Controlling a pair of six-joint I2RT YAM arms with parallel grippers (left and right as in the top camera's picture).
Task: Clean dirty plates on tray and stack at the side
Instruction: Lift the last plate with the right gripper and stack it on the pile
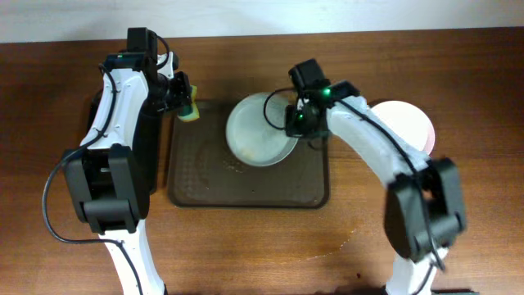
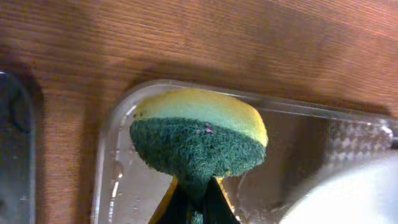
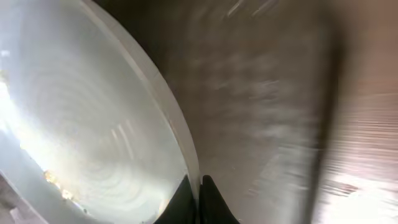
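A white plate [image 1: 260, 131] is tilted over the brown tray [image 1: 246, 184]; my right gripper [image 1: 296, 123] is shut on its right rim. In the right wrist view the plate [image 3: 87, 124] fills the left, with small brown crumbs at its lower edge, and the fingertips [image 3: 198, 186] pinch the rim. Only the tray lies under it. Another white plate [image 1: 405, 123] lies on the table at the right. My left gripper [image 1: 182, 102] is shut on a yellow and green sponge [image 1: 189, 112], [image 2: 199, 140], held over the tray's far left corner [image 2: 118, 155], beside the plate [image 2: 354, 199].
A narrow black tray [image 1: 146, 139] lies left of the brown tray, mostly under my left arm; its edge shows in the left wrist view [image 2: 15, 155]. Bare wooden table lies in front of and behind the trays.
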